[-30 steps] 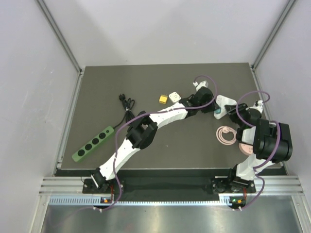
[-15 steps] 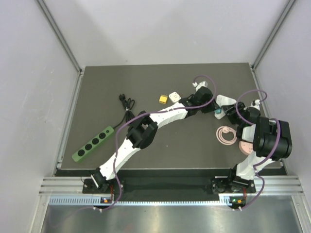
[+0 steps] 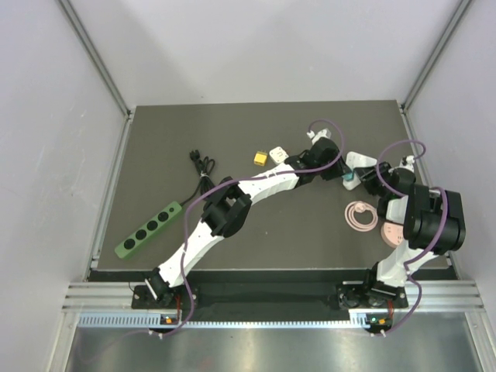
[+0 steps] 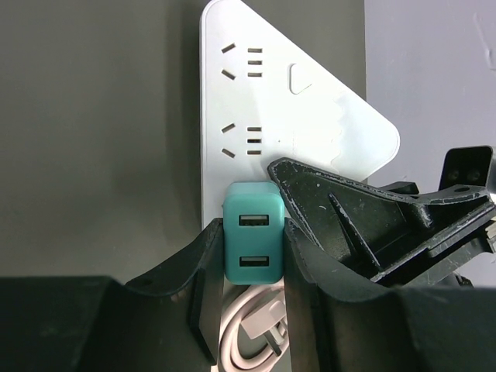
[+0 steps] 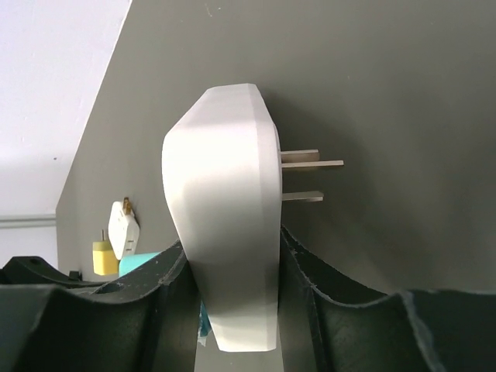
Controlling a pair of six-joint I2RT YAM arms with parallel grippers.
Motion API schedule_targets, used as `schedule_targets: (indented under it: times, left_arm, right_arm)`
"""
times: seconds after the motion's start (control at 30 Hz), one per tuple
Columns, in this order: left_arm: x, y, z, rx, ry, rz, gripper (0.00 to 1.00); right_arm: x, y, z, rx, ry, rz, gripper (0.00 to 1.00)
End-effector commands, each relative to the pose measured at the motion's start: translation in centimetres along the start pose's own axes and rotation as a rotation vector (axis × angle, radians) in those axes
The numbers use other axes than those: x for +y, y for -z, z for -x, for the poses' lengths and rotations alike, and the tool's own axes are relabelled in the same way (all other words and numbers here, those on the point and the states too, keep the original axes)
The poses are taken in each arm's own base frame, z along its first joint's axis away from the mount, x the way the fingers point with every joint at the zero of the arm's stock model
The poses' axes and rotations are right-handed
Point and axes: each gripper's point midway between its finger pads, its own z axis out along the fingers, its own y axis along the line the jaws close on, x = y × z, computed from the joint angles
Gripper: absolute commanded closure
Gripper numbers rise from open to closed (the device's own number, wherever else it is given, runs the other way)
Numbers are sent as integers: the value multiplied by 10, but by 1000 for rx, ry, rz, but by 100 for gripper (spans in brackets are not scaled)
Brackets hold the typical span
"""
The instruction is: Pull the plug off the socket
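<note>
Left jaws are clenched on the plug (image 4: 249, 252), one finger on each flank. Right jaws are clenched across the thin edge of the socket (image 5: 221, 194). Both arms meet over the far right of the desk (image 3: 194, 132), and the plug sits seated in the socket's face, near one edge.

The likely trouble is a slanted pull. That could bind the pins, twist the socket in its narrow grip, or let the smooth plug slide out.

Only the left wrist view shows the socket's outlets and the plug's two ports. Only the right wrist view shows the metal prongs (image 5: 310, 163) on the socket's back. Overhead, the plug is a teal speck.
</note>
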Motion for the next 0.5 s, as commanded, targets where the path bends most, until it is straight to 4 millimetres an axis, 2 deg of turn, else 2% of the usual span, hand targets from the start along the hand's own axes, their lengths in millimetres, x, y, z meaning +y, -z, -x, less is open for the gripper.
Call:
schedule_targets:
  times: [0.0,0.47]
  left_arm:
    - [-28,6,6,-10,31,-81,100]
    - [-31,13,20,-24,96,-77,100]
  right_arm:
    - [9,-5,8,-23,17,18,100]
    - [7,-5,8,-50,85,-80,100]
